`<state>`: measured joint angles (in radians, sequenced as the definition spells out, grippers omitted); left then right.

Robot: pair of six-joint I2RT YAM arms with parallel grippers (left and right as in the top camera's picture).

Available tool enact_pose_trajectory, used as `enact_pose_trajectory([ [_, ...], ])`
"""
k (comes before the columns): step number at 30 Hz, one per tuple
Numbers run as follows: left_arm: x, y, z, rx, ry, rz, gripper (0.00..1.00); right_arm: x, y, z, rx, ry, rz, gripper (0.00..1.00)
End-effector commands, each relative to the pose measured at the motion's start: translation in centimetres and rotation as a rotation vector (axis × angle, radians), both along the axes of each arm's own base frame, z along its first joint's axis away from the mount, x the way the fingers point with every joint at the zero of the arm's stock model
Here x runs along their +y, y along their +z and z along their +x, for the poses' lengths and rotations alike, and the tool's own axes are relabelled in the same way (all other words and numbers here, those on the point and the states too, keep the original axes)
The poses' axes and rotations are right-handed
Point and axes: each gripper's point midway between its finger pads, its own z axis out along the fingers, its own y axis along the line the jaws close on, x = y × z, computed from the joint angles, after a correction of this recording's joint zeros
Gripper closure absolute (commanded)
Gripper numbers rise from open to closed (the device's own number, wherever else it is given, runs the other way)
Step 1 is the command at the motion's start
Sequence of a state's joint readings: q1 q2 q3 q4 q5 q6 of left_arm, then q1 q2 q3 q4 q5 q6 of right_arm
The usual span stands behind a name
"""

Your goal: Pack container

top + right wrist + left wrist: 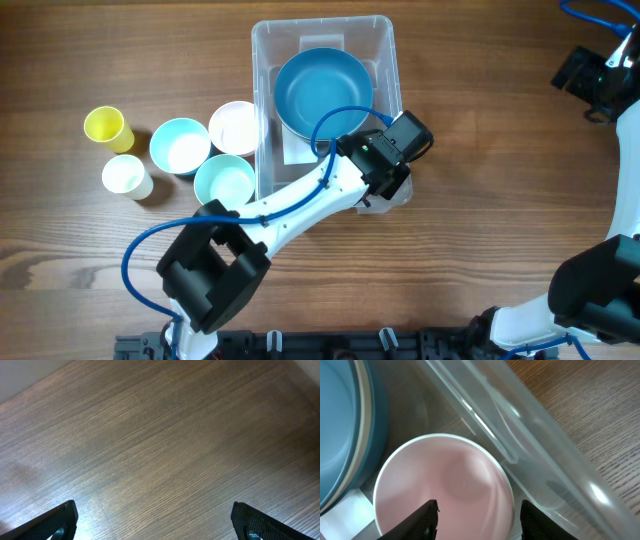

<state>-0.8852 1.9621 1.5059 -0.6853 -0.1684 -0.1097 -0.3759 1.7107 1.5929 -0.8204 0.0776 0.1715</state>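
Note:
The clear plastic container (262, 60) stands at the middle back of the table with a large blue bowl (322, 90) inside it. My left gripper (380, 192) hangs over the container's near right corner. In the left wrist view a pale pink cup (445, 480) stands upright inside, between the blue bowl (340, 425) and the container's wall (530, 445). The left gripper (477, 520) has its fingers apart just above the cup, one over its inside, one outside its rim, holding nothing. My right gripper (155, 522) is wide open and empty over bare wood at the far right (590, 85).
Left of the container lie a yellow cup (106, 128), a white cup (127, 176), a light blue bowl (180, 146), a white bowl (234, 127) and a teal bowl (224, 182). The left arm reaches across the table's front towards the container.

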Motion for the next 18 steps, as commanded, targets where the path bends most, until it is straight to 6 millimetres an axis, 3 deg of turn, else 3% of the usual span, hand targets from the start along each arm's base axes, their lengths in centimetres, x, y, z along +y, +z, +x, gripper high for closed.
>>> enact_pose_trajectory([
  [1, -0.4, 4.0, 0.8, -0.075, 0.005, -0.065, 0.45, 0.3, 0.9, 0.1, -0.031, -0.003, 0.008, 0.0],
  [11, -0.2, 6.5, 1.1, -0.113, 0.012, -0.11, 0.41, 0.3, 0.9, 0.1, -0.031, -0.003, 0.008, 0.0],
  [18, 2.6, 9.3, 3.3, -0.15, 0.117, -0.169, 0.41, 0.3, 0.9, 0.1, -0.031, -0.002, 0.008, 0.0],
])
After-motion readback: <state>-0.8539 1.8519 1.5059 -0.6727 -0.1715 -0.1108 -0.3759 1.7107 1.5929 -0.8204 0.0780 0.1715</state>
